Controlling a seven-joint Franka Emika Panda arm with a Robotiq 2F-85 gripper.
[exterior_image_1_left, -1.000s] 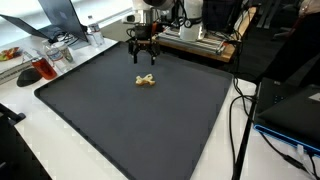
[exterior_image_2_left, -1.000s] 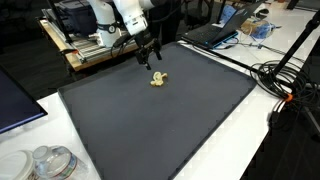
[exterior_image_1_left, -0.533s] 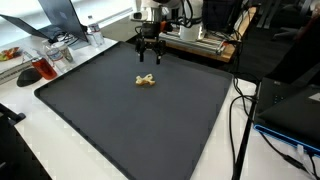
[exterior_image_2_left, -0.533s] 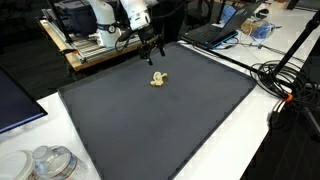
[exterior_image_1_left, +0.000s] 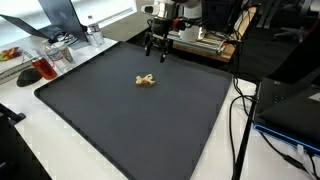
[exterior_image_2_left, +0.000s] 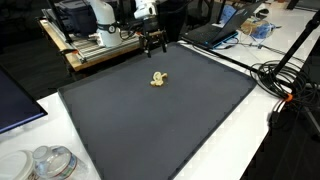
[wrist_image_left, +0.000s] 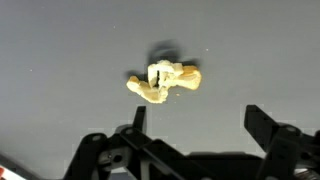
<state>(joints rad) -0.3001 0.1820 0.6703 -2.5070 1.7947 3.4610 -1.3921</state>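
A small pale yellow lumpy object (exterior_image_1_left: 146, 81) lies on the dark grey mat (exterior_image_1_left: 140, 120) toward its far side; it also shows in the other exterior view (exterior_image_2_left: 158, 79) and in the wrist view (wrist_image_left: 162, 82). My gripper (exterior_image_1_left: 157, 51) is open and empty, raised above the mat's far edge, behind the object and well apart from it. In an exterior view the gripper (exterior_image_2_left: 153, 43) hangs above the back of the mat. In the wrist view my two black fingers (wrist_image_left: 200, 125) are spread wide with nothing between them, and the object lies beyond them.
A laptop (exterior_image_1_left: 60, 18) and containers (exterior_image_1_left: 45, 68) sit on the white table beside the mat. Cables (exterior_image_1_left: 240, 120) run along the mat's side. Equipment on a wooden board (exterior_image_1_left: 200, 38) stands behind. Plastic cups (exterior_image_2_left: 50, 162) stand at a near corner.
My gripper has risen and moved back away from the yellow object toward the mat's far edge. The object has not moved.
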